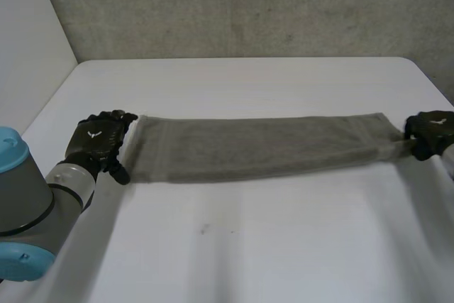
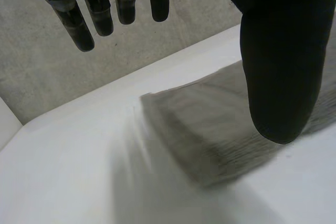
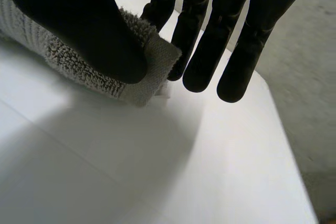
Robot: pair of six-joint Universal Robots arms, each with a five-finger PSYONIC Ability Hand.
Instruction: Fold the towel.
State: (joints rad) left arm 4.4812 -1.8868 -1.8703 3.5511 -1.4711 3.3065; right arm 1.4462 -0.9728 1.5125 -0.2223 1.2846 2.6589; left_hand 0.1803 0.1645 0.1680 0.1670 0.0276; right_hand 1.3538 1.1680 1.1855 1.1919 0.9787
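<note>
Nearest, the left arm (image 1: 28, 204) comes in at about 8 o'clock over the bare front of the white table (image 1: 248, 246). Beyond it the towel (image 1: 262, 147) lies mid-table as a long grey strip (already doubled lengthwise, by the look of its layered end), running from 9 o'clock to 3 o'clock.

The left hand (image 1: 96, 143) sits at the strip's 9 o'clock end with nothing in its hold. In its wrist view the fingers (image 2: 100, 14) hang straight and spread, and the thumb hovers over the cloth's short edge without closing on it. The right hand (image 1: 433, 133) is at the 3 o'clock end. Its thumb presses the towel's corner against the fingers behind it, and the strip narrows into that pinch. Farthest off, at 12 o'clock, the table's back edge meets the concrete wall (image 1: 248, 5).

The step in hand looks like folding the strip end to end. To do it well, the left hand should first come down and pinch its end through all the layers, so none slides loose. One end should then be lifted just clear and carried across to the other. The long edges should be kept lined up and the cloth lightly taut before the crease is laid flat.
</note>
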